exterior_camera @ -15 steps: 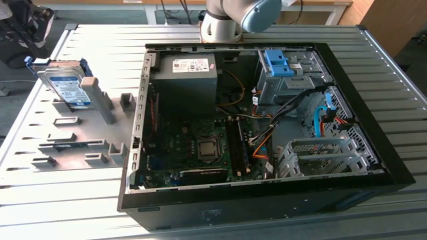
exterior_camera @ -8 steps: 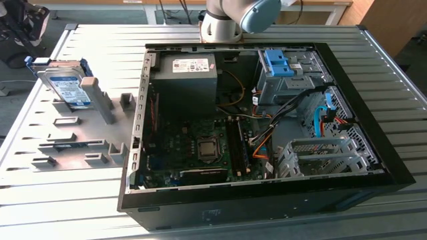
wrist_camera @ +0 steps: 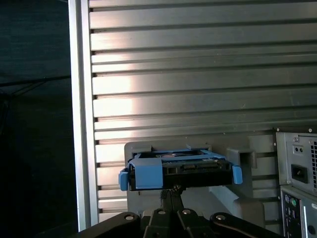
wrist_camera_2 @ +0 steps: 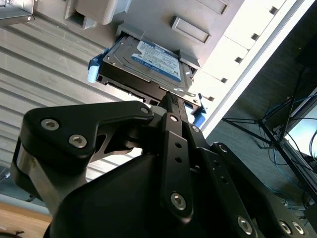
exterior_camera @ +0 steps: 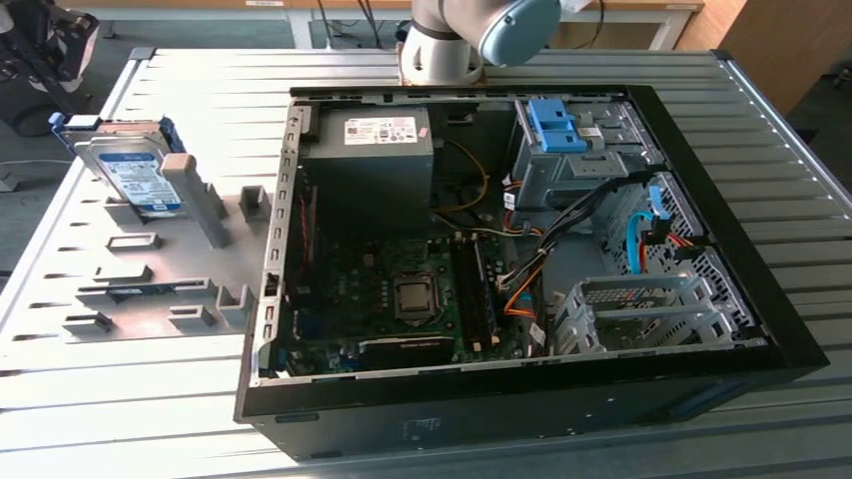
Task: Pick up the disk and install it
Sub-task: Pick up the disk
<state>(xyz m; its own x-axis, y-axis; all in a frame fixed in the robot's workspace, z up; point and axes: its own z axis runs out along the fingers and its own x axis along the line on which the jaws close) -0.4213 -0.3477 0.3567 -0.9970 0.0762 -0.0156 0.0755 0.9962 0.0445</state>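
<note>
No print is legible on the disk (exterior_camera: 134,178) label or power supply (exterior_camera: 379,135) sticker

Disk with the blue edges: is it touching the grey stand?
Touching. In the exterior view the disk sits upright in the grey stand, its lower edge resting in a slot.

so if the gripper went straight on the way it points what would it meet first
Likely the disk: the gripper aims at its near edge in both wrist views, though how close is unclear.
</note>
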